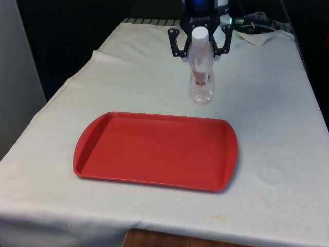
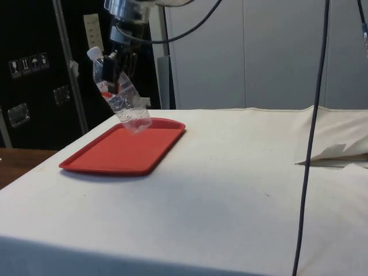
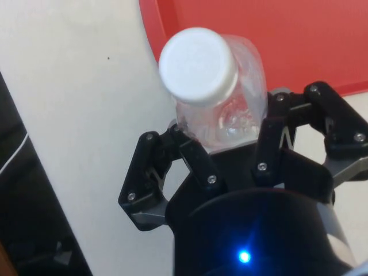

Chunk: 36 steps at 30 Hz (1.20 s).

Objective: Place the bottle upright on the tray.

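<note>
A clear plastic bottle with a white cap and a pink label hangs in the air, tilted, cap end leaning towards the front camera. My gripper is shut on its upper body just under the neck. In the side view the bottle slants above the far edge of the red tray, base low and off the surface, with the gripper on it. The tray lies flat in front of the bottle, with nothing on it. From the wrist, the cap sits above my fingers, tray beyond.
White cloth covers the table. A bunched fold of cloth lies at the back on the front view's right. A dark cable hangs down close to the side camera.
</note>
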Each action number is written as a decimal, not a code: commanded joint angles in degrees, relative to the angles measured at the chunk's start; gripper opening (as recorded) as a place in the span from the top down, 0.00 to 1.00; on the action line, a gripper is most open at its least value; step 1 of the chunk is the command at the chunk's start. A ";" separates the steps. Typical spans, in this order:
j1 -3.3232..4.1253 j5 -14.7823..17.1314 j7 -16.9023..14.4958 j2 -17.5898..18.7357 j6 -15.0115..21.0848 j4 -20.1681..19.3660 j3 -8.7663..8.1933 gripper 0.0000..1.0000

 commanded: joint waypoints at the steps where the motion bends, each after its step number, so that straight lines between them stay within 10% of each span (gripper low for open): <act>1: 0.17 -0.06 0.23 0.00 1.55 -0.40 -0.06 0.65; 36: 0.17 -0.34 0.74 3.90 21.37 -4.81 -1.20 0.65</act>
